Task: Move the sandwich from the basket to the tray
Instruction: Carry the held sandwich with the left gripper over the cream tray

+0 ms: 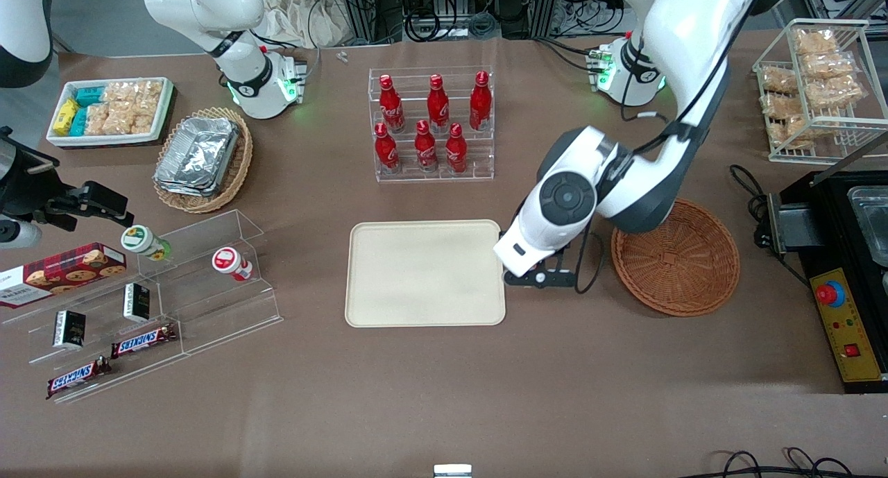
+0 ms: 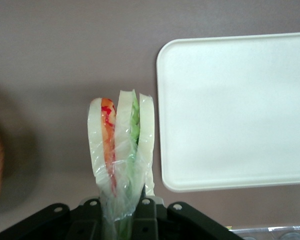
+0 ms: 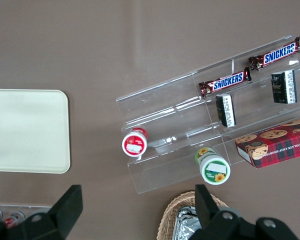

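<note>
The sandwich (image 2: 121,140), a wrapped wedge of white bread with orange and green layers, is held above the brown table, beside a rounded corner of the tray (image 2: 235,110). My left gripper (image 2: 121,210) is shut on its wrapped lower end. In the front view the gripper (image 1: 541,278) hangs between the cream tray (image 1: 424,273) and the reddish-brown basket (image 1: 676,256), close to the tray's edge. There the arm hides the sandwich. The basket holds nothing that shows, and the tray's surface is bare.
A rack of red bottles (image 1: 431,124) stands farther from the front camera than the tray. A tan basket of foil trays (image 1: 202,159), a white snack tray (image 1: 111,110) and a clear shelf (image 1: 159,304) lie toward the parked arm's end. A black appliance (image 1: 843,256) sits beside the basket.
</note>
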